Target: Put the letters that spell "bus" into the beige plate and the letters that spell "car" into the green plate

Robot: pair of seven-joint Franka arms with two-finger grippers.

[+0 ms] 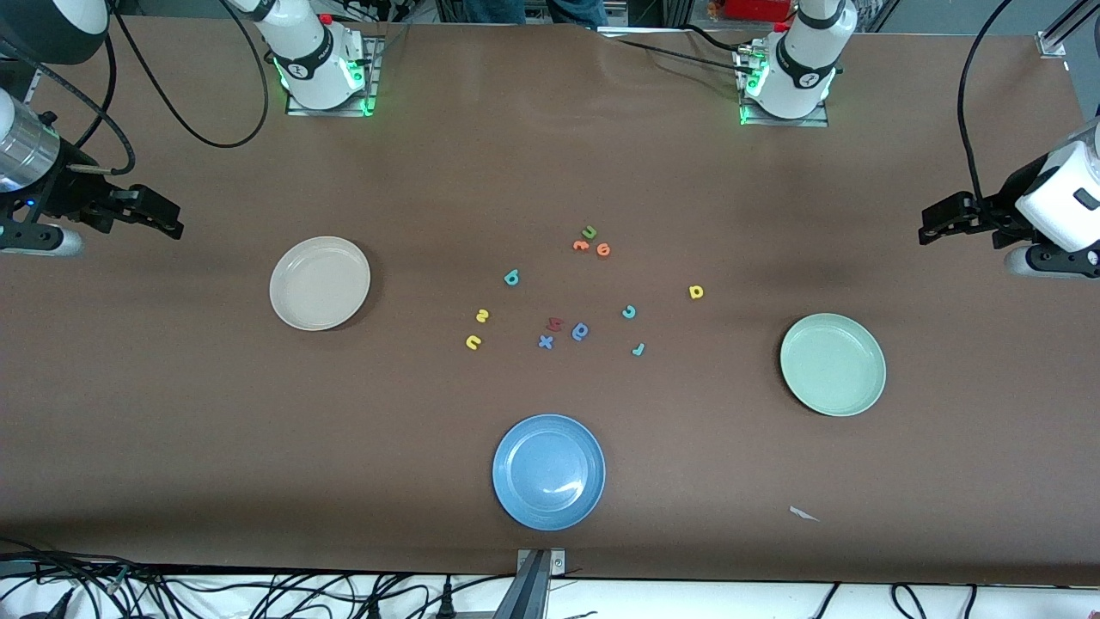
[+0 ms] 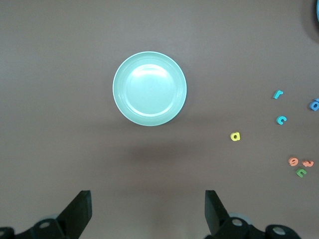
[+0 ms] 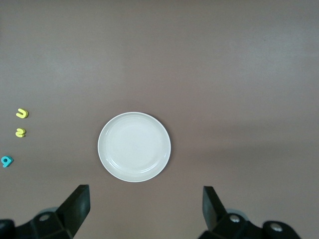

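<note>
On table point(image 1: 172, 413), three plates, twelve letters

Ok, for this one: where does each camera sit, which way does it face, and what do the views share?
Front view: high across the table, facing both bases; shows both arms, the blue plate and scattered letters.
Left wrist view: on the left arm, looking down at the green plate; open left gripper shows.
Right wrist view: on the right arm, looking down at the beige plate; open right gripper shows.
Shared: front view holds both plates; yellow "a" appears there too.
</note>
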